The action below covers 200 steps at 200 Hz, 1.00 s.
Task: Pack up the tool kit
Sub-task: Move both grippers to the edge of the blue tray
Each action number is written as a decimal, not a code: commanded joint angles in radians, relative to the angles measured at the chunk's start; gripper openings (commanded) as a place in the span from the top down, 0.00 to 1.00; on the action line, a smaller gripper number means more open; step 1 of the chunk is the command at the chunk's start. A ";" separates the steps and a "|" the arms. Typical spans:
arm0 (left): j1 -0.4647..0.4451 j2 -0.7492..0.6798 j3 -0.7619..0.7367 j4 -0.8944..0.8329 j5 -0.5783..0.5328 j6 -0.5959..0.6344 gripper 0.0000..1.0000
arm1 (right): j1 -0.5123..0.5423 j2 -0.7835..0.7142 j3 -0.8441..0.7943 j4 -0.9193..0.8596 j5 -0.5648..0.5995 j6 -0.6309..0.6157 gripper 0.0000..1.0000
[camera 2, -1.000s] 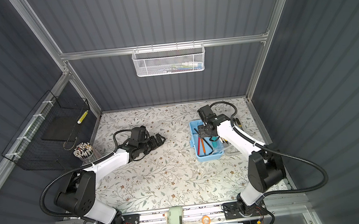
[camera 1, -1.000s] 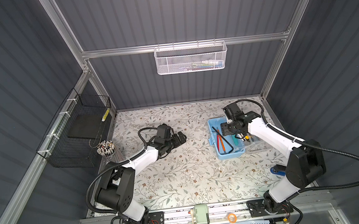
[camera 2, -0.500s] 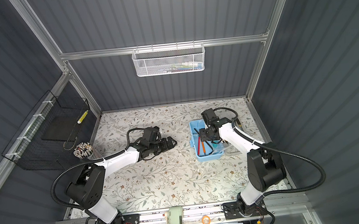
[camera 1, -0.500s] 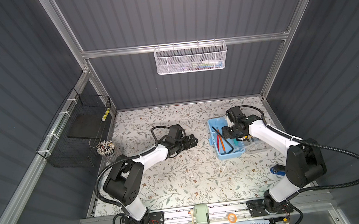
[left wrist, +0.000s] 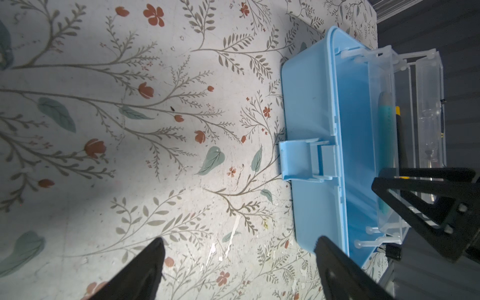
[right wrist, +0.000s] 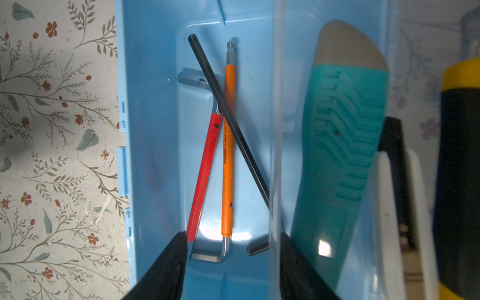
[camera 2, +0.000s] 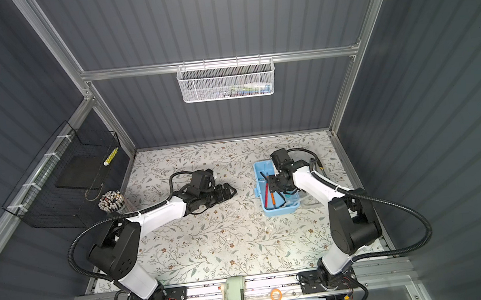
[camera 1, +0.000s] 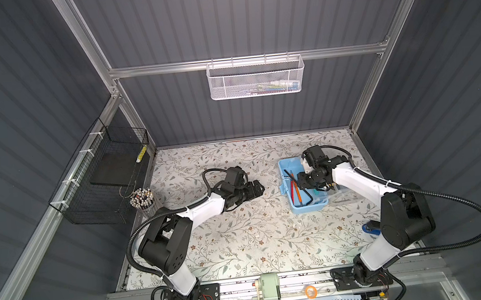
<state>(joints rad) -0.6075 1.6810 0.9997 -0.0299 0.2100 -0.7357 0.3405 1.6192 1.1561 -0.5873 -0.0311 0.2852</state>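
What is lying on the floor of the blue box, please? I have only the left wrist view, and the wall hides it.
Observer: The blue box holds a red-sleeved hex key, an orange-sleeved hex key and a black hex key crossing over both.
Operator: Thank you. Is the right gripper holding any of them?
Observer: No; the right gripper hangs above their bent ends, jaws apart, gripping nothing.
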 commanded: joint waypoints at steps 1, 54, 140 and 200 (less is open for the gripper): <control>-0.001 0.017 0.007 -0.011 0.008 0.022 0.09 | 0.028 0.002 -0.010 0.008 -0.094 0.011 0.45; -0.001 0.009 0.001 -0.021 0.009 0.034 0.11 | 0.109 0.025 0.001 0.034 -0.122 0.094 0.45; -0.001 -0.009 -0.035 -0.025 0.040 0.059 0.37 | 0.240 0.123 0.141 0.046 -0.135 0.138 0.45; -0.002 0.004 -0.037 -0.005 0.076 0.060 0.45 | 0.252 0.142 0.152 0.043 -0.124 0.144 0.43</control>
<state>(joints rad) -0.6075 1.6810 0.9653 -0.0372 0.2527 -0.6907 0.5861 1.7557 1.2945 -0.5457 -0.1352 0.4183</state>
